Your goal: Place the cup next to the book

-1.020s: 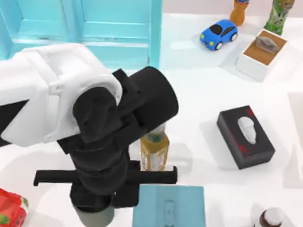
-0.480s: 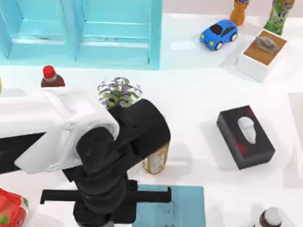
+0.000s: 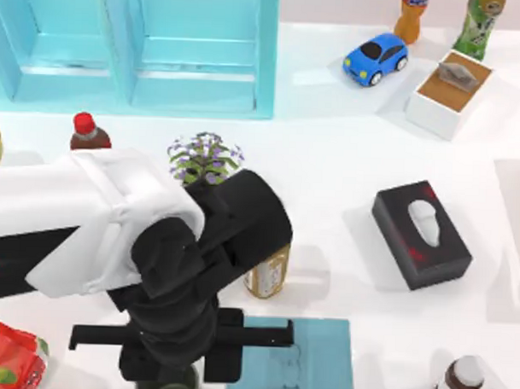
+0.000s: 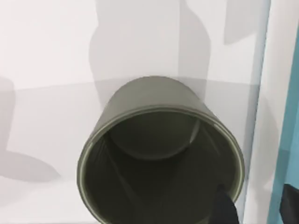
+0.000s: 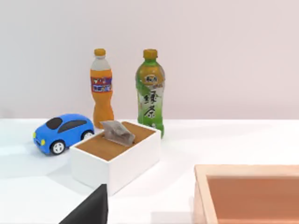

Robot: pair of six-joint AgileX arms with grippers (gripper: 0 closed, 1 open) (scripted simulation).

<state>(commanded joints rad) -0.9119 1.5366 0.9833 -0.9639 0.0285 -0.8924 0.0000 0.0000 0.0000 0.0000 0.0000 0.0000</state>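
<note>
Reaching low over the near edge of the table, the left arm is seen from above with its gripper (image 3: pixel 178 381) lowered onto the cup (image 3: pixel 175 384), an olive-grey tumbler whose rim peeks out beneath the black wrist. The cup stands upright on the white table (image 3: pixel 347 155), just beside the left edge of the book (image 3: pixel 310 363), a flat teal rectangle lying at the near edge. In the left wrist view the open mouth of the cup (image 4: pixel 161 158) is looked into from above, with one dark fingertip (image 4: pixel 225 210) resting against its rim on the side nearest the strip of teal book (image 4: pixel 287 140); whether the cup is clamped or already let go cannot be told. The placement appears chosen so that cup and book sit side by side without overlapping, and the task is judged to be nearly complete. A yellow bottle (image 3: pixel 267 272) stands just behind the book, close to the arm, and could be knocked on withdrawal. A black tissue box (image 3: pixel 421 234) lies well apart to the right.
</note>
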